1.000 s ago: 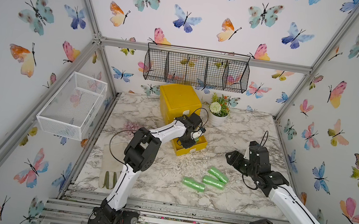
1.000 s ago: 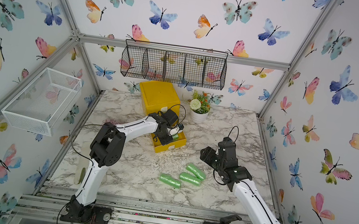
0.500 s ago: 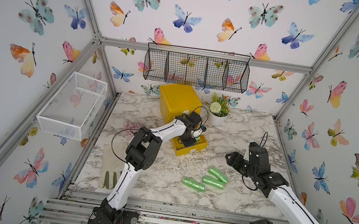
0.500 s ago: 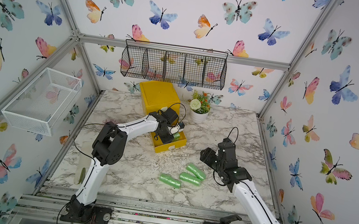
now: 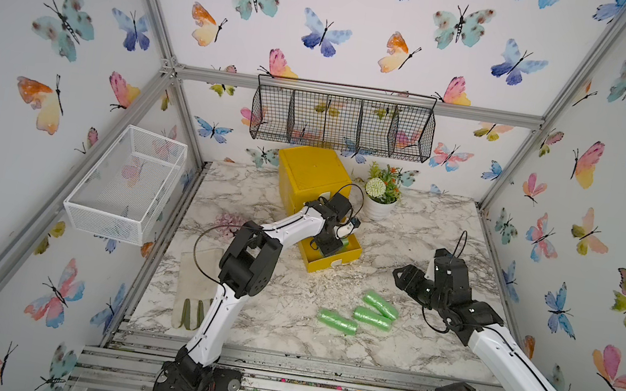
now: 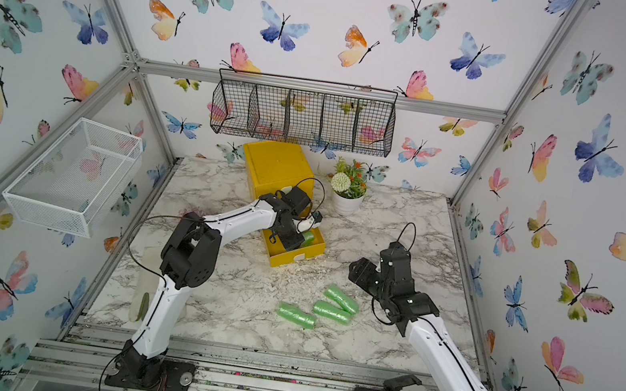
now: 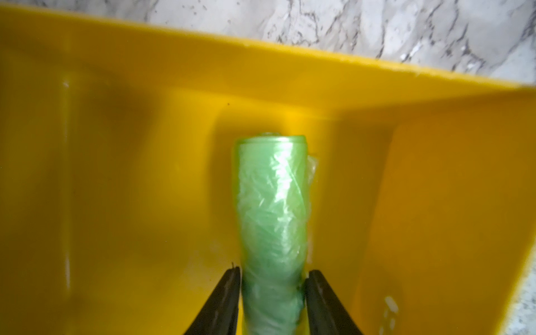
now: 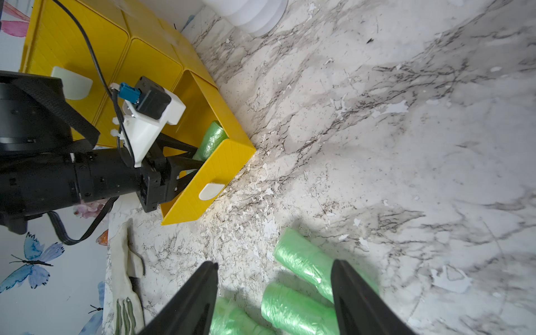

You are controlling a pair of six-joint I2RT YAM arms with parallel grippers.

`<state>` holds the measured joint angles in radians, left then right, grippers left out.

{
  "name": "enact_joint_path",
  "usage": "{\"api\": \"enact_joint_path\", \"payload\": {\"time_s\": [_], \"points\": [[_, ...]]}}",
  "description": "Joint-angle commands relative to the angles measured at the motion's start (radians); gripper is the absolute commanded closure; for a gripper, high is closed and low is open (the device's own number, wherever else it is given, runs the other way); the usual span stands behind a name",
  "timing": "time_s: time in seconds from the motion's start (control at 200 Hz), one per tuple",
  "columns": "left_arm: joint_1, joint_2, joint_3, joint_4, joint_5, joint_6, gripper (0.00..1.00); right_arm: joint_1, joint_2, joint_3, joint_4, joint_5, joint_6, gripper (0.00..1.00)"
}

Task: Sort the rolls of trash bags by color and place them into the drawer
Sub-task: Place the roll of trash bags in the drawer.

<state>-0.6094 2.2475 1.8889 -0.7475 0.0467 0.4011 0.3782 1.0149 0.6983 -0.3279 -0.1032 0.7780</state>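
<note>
The left arm rises from the counter's point(image 5: 445, 225) front edge, bends sharply at the elbow and stretches its forearm toward the back edge. There the yellow chest point(image 5: 313, 171) stands with its bottom drawer point(image 5: 339, 261) pulled out onto the counter. The left pincer point(image 7: 273, 268) dips into that drawer, its fingers point(image 7: 229, 293) set narrowly on either side of a green roll point(image 7: 272, 203) lying on the drawer floor. I cannot tell whether they press it. The right arm slants in from the front right corner, wrist bent down. The right pincer point(image 8: 274, 262) hangs wide and empty above three green rolls point(image 5: 373, 318), which lie near the front edge.
</note>
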Motion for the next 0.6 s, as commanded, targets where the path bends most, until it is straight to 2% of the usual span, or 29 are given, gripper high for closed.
{"api": "enact_joint_path", "payload": {"time_s": [0.0, 0.17, 0.39, 0.491, 0.591], "points": [[0.005, -0.125, 0.022, -0.016, -0.004, -0.008, 0.57, -0.007, -0.019, -0.008, 0.003, -0.009, 0.009, 0.33], [0.005, -0.247, 0.038, -0.019, 0.004, -0.038, 0.57, -0.007, -0.022, 0.0, -0.002, -0.011, 0.009, 0.32], [0.005, -0.499, -0.003, 0.031, -0.03, -0.113, 0.57, -0.007, -0.006, 0.021, -0.015, -0.018, 0.023, 0.33], [0.005, -0.644, -0.125, 0.115, -0.092, -0.17, 0.54, -0.007, 0.002, 0.026, -0.022, -0.011, 0.037, 0.33], [0.005, -0.833, -0.353, 0.266, -0.117, -0.217, 0.48, -0.007, 0.011, 0.033, -0.021, -0.011, 0.022, 0.33]]}}
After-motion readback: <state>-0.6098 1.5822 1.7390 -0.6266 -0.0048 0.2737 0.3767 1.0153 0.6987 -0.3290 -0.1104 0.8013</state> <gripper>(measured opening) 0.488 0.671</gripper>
